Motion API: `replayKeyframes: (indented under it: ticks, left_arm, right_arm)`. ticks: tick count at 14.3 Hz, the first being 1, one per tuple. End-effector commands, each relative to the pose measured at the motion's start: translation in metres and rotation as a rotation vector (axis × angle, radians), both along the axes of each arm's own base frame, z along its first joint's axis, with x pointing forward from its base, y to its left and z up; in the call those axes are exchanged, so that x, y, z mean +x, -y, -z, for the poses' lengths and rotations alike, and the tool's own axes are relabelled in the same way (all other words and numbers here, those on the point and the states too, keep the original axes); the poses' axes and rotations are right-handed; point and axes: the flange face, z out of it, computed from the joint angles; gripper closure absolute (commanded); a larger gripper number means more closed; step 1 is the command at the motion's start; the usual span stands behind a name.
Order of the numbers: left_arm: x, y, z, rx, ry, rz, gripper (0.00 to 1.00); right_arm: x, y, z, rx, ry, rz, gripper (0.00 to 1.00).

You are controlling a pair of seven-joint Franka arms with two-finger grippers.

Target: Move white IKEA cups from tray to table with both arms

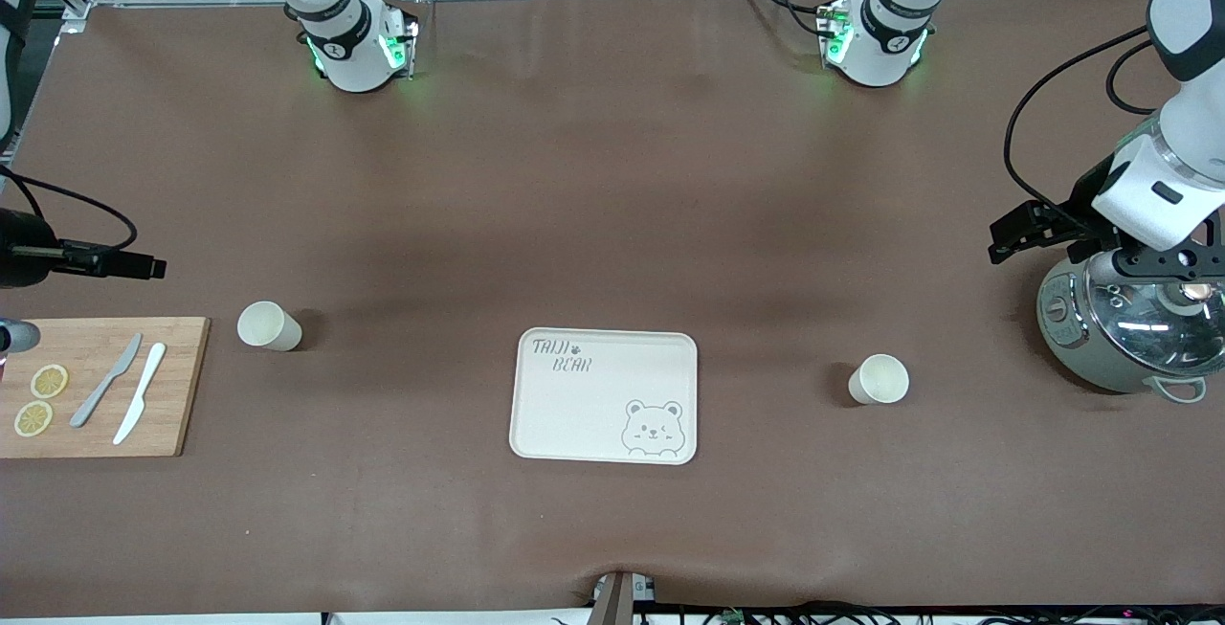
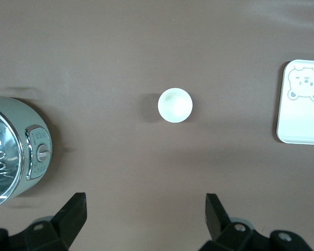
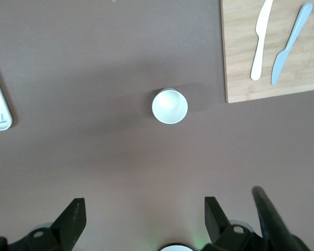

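1. We count two cups on the brown surface (image 1: 612,175): one cup (image 1: 269,326) toward the right arm's end, just beside the board, and a second cup (image 1: 879,380) toward the left arm's end, between the tray and the cooker. Both stand upright, mouths up, and nothing touches either.
2. We see one cream tray (image 1: 605,396) between the two cups, well apart from each. It is printed with a bear (image 1: 652,429) and lettering.
3. One wooden board (image 1: 96,387) lies at the right arm's end. On it we count two knives, one grey (image 1: 105,381) and one white (image 1: 140,392), side by side, and two lemon slices (image 1: 40,400).
4. One cooker (image 1: 1129,323) with a glass lid sits at the left arm's end.
5. The left gripper (image 2: 145,222) hangs in the air at the left arm's end, over the surface by the cooker, its jaws spread wide and holding nothing. Its wrist view looks down on the second cup (image 2: 175,105).
6. The right gripper (image 3: 143,222) hangs in the air at the right arm's end, jaws likewise spread and empty. Its wrist view looks down on the first cup (image 3: 169,106), beside the board (image 3: 272,52).
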Motion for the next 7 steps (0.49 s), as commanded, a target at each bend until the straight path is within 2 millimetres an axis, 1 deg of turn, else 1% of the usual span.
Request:
replayKeyframes:
  ticks: [1, 5, 6, 7]
  left_arm:
    - [-0.006, 0.004, -0.009, 0.023, 0.009, -0.001, 0.0]
    - [-0.006, 0.005, -0.01, 0.032, 0.012, 0.007, 0.0]
    - [-0.006, 0.005, -0.011, 0.064, 0.017, 0.026, 0.0]
    - [-0.007, 0.012, -0.011, 0.093, 0.02, 0.054, 0.0]
  right_arm:
    - [-0.026, -0.001, -0.036, -0.025, 0.03, 0.012, 0.0]
    - [-0.061, -0.003, -0.057, -0.027, 0.053, 0.01, 0.0]
    - [-0.069, -0.003, -0.058, -0.026, 0.054, 0.009, 0.0]
    - [-0.078, -0.004, -0.062, -0.029, 0.069, 0.008, 0.0]
